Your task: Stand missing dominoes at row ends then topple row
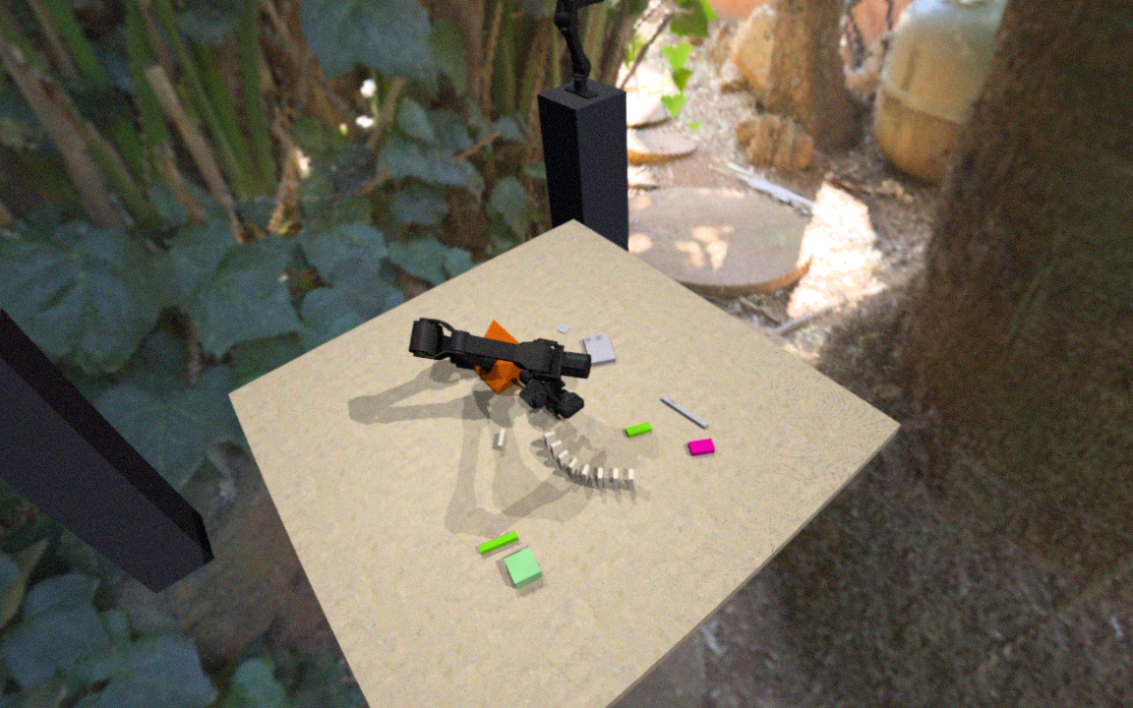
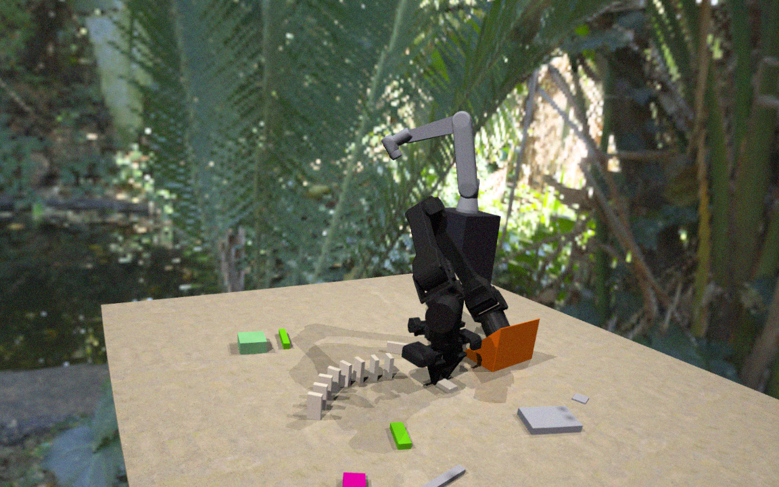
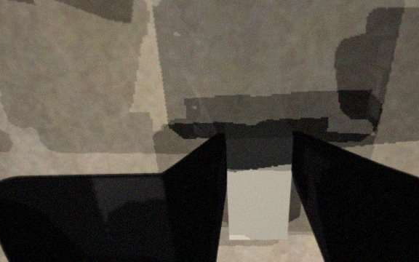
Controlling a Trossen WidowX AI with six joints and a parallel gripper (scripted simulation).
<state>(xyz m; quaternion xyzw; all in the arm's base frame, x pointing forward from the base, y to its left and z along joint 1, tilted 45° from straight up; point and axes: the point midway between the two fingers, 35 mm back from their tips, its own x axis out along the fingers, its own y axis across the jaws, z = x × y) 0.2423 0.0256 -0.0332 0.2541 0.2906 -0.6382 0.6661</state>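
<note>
A curved row of several cream dominoes (image 1: pixel 600 478) (image 2: pixel 359 370) stands upright on the table. One loose cream domino (image 2: pixel 447 385) (image 3: pixel 259 204) lies flat, off the row's end nearer the orange base. My gripper (image 2: pixel 437 380) (image 3: pixel 257 143) points down and is shut on this domino, with a finger against each long side; the domino looks level and at table height. In the top view the gripper hides it. Another loose domino (image 1: pixel 501 438) (image 2: pixel 395 347) lies on its long edge, behind the row in the exterior view, apart from it. The row is out of the wrist view.
My arm's orange wedge base (image 1: pixel 493 374) (image 2: pixel 510 345) is close behind the gripper. Around the row lie a green block (image 1: pixel 637 430) (image 2: pixel 400 435), a magenta block (image 1: pixel 700 446) (image 2: pixel 354 479), a grey bar (image 1: pixel 684 412), a grey slab (image 1: pixel 599 349) (image 2: pixel 550 419) and a pale green box (image 1: pixel 523 566) (image 2: pixel 251 342).
</note>
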